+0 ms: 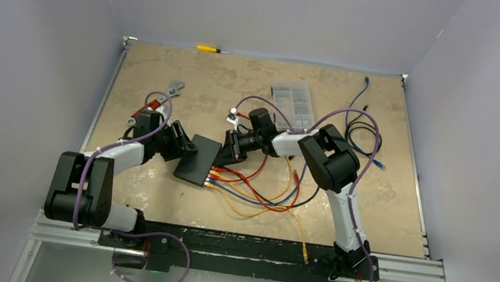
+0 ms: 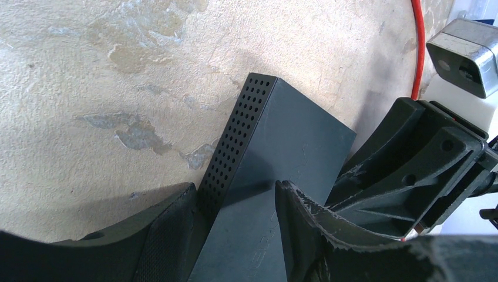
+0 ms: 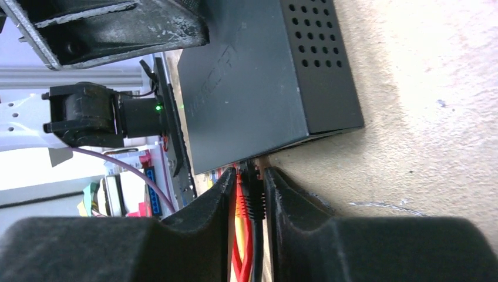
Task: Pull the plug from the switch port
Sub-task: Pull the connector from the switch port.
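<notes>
Left gripper was part open at switch (image 1: 199, 160) mid-table, one finger over its top. Right gripper (image 3: 249, 173) was clamped on black plug (image 3: 251, 188) at near-right port edge, with red cable (image 3: 239, 235) sharing the gap. Likely risks: latch unreleased, so pull could have dragged switch or slipped off; red neighbour tugged.

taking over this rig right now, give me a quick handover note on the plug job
Grippers: the left gripper is part open at the switch, one finger over its top, not yet gripping it. The right gripper has its fingers either side of the black plug at the port edge, with a narrow gap. Whether the grip is firm cannot be told.
Done: left gripper at the switch, right gripper lined up on the plug.
Left: grip the switch, clamp the plug and pull it straight out of the port. It is not yet out.
Watch: a red cable runs between the same fingers.
</notes>
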Controlling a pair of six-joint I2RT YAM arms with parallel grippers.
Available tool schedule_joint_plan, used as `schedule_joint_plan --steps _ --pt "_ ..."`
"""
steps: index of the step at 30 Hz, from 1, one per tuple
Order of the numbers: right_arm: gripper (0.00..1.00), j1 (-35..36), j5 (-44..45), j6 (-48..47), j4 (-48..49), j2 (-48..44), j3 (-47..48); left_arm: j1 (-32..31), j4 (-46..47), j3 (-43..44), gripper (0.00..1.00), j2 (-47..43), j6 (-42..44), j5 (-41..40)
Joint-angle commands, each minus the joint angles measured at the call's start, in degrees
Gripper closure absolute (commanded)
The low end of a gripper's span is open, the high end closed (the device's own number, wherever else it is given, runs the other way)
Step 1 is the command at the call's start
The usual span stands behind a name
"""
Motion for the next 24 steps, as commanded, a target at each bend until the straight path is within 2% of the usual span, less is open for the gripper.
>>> schedule_joint_plan --steps 1,12,16,24 --pt "0.77 0.72 4.93 -2.49 -2.31 2.75 0.16 -0.35 -4.76 -2.33 0.47 2.33 0.16 -1.22" --pt "1.0 0.66 4.26 -2.96 -2.03 2.88 -0.94 -0.39 -4.81 -2.43 0.47 2.36 0.05 -1.45" --pt "1.0 0.55 3.53 -3.33 -2.55 2.34 -1.64 -0.26 -4.59 -2.53 0.49 2.89 -0.14 -1.36" --pt "1.0 -0.6 1.74 -2.9 -0.27 0.6 -4.91 -0.28 -5.56 -2.15 0.63 3.23 0.19 -3.17"
